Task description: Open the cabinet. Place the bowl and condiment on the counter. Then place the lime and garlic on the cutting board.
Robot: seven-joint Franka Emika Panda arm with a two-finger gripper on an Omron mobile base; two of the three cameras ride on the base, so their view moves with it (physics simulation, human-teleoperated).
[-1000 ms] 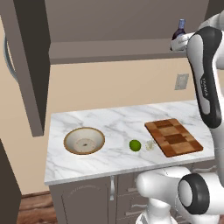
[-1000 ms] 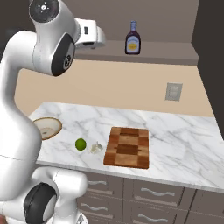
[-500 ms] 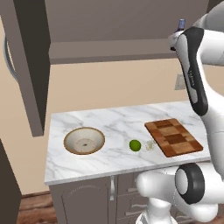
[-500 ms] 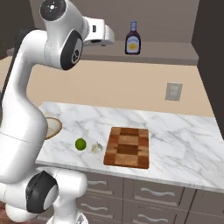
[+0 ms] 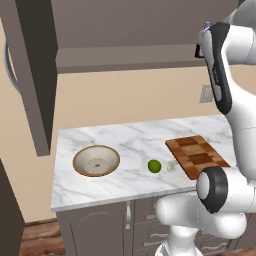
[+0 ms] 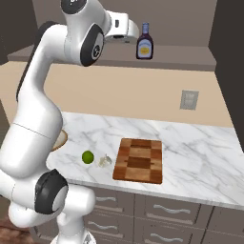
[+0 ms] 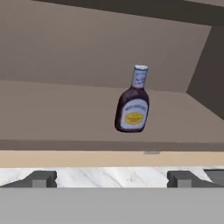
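The cabinet stands open, its left door (image 5: 31, 75) swung out. On its shelf (image 7: 65, 109) the condiment (image 7: 132, 103) stands upright, a dark bottle with a pale label, straight ahead of my open gripper (image 7: 113, 179) and a short way beyond its fingertips (image 7: 41, 178). From the right base, my gripper (image 6: 132, 34) is just left of the condiment (image 6: 144, 43), not touching it. The bowl (image 5: 96, 161) sits on the counter (image 5: 130, 142) at the left. The lime (image 5: 154, 166) and garlic (image 5: 171, 166) lie side by side left of the cutting board (image 5: 197, 156).
A wall outlet (image 6: 189, 99) is set above the counter's right half. The cabinet's right door (image 6: 229, 52) juts out at the far right. Lower cabinets with drawers (image 6: 167, 209) run beneath the counter. My arm's upper link (image 6: 43, 109) hides part of the bowl in the right base view.
My hand has swung rightward along the shelf, closing most of the distance to the condiment. The jaws stay wide; the things on the counter have not moved.
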